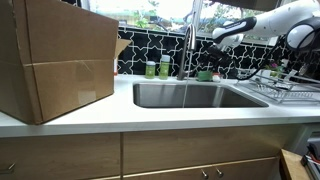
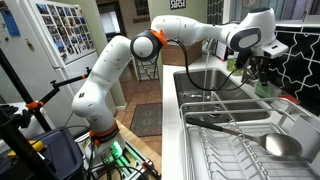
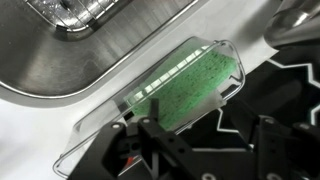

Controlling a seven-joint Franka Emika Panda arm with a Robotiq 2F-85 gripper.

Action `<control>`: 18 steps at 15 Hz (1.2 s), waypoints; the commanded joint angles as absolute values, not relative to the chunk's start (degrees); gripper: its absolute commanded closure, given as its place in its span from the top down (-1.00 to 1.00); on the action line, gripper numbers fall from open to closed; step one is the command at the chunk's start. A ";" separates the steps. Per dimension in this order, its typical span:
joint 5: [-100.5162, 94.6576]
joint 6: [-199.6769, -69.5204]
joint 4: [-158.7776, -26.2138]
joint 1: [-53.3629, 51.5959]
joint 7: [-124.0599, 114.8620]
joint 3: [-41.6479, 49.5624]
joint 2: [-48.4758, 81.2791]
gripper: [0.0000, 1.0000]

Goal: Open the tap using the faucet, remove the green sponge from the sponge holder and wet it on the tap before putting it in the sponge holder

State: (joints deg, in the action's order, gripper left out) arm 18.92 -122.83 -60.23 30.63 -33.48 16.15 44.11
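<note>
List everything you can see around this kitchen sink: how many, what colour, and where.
cardboard box: one, brown, on the counter at the end away from the arm
counter: one, white, around the sink
sink: one, steel, set into the counter
tap: one, silvery, behind the sink
lidded containers: two, green, upright beside the tap
green sponge: one, lying in the sponge holder
sponge holder: one, see-through in the wrist view, beside the sink's rim
dish rack: one, metal wire, next to the sink
wall tiles: black with pale lines, behind the counter
arm: one, white, reaching over the sink
tool: one, black, fingers apart, close over the sponge
</note>
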 commanded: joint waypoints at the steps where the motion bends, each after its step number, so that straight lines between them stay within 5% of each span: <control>1: 19.02 -119.34 -54.80 32.17 -37.35 15.57 47.77 0.11; 5: 18.53 -116.89 -52.32 32.73 -40.13 15.35 49.39 0.08; 8: 18.21 -115.22 -50.52 33.06 -42.62 15.41 50.18 0.63; 11: 18.04 -114.43 -48.96 33.33 -45.78 15.34 50.72 0.86; 13: 17.64 -114.46 -48.05 33.44 -47.12 15.33 51.19 0.34; 18: 17.06 -113.51 -46.21 34.07 -48.91 15.09 52.51 -0.34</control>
State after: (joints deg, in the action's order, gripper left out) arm 18.50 -116.25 -50.22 32.57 -46.83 16.14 50.06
